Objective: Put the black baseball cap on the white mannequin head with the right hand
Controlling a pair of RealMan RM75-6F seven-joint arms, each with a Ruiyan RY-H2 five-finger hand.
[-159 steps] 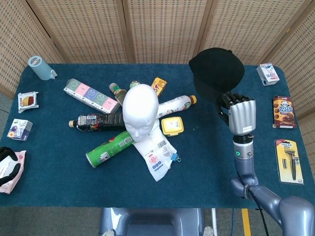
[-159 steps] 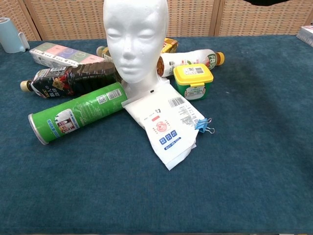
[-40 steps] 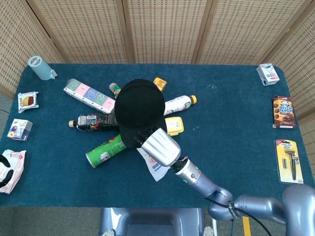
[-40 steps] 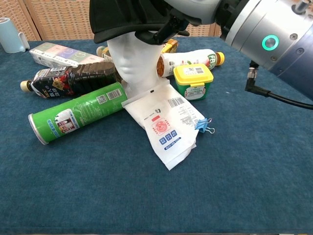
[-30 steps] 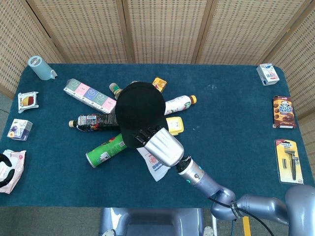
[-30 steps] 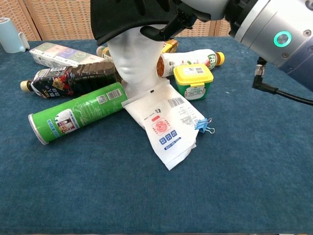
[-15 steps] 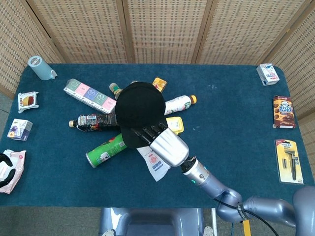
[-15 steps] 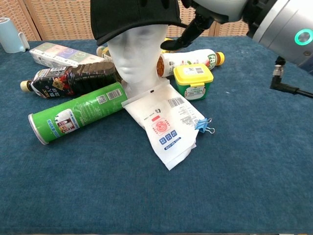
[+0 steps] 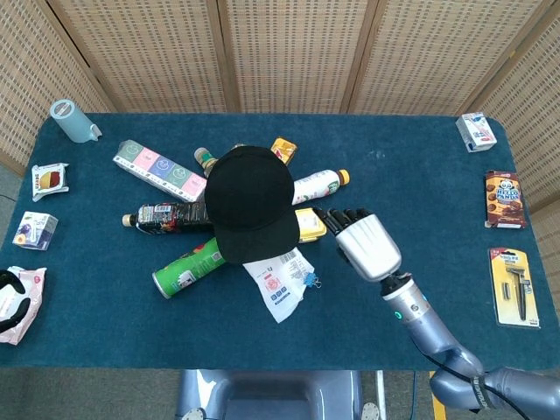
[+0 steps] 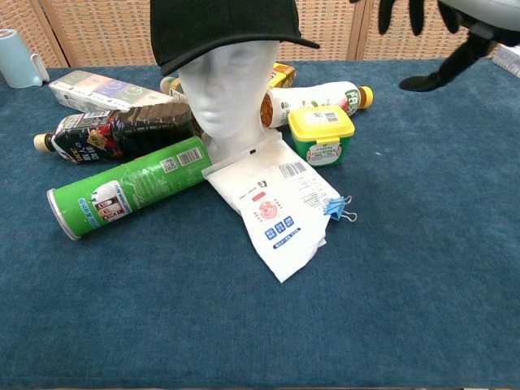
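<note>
The black baseball cap [image 9: 250, 203] [image 10: 223, 31] sits on the white mannequin head [image 10: 225, 91], its brim over the brow. In the head view the cap hides the head from above. My right hand [image 9: 365, 242] [image 10: 439, 28] hovers to the right of the cap, apart from it, fingers spread and holding nothing. At the far left edge of the head view a black piece of my left hand [image 9: 10, 289] shows beside a pink-white pack; how its fingers lie is not visible.
Around the mannequin lie a green can [image 10: 128, 196], a dark bottle [image 10: 114, 130], a white bottle [image 10: 313, 99], a yellow-lidded tub [image 10: 322, 134], a white pouch [image 10: 276, 207] with a blue clip [image 10: 340, 209]. Boxes line the right table edge [image 9: 505, 199].
My right hand let go of the cap's brim and drew away to the right. The cap stays seated on the mannequin head.
</note>
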